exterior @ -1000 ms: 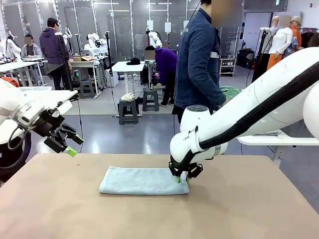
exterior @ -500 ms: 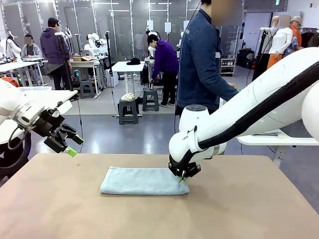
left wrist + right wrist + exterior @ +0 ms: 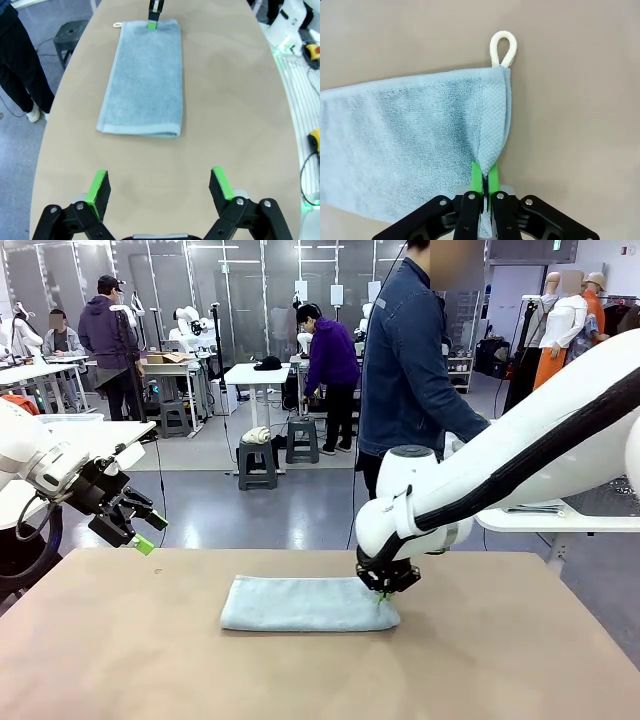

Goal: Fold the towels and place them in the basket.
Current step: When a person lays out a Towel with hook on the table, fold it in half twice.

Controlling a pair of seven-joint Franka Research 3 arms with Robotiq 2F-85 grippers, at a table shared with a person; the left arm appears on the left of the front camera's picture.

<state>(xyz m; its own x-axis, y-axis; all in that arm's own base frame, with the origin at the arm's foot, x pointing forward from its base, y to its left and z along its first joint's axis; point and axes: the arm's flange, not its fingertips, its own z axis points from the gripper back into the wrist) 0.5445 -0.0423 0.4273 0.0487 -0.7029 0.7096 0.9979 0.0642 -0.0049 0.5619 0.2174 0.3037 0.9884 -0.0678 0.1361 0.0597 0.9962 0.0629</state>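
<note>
Pale blue-grey terry towel [image 3: 305,603], folded into a long flat band, lies in the middle of the tan tabletop [image 3: 120,670], its long axis running left to right. Jaws of the right arm [image 3: 520,435] are pressed together on its right short end, pinching the hemmed edge near the white cord loop [image 3: 503,49] at the far corner. Well apart, beyond the free left end, the left arm [image 3: 40,460] hangs with jaws spread and empty. Smooth nap, layers aligned.
</note>
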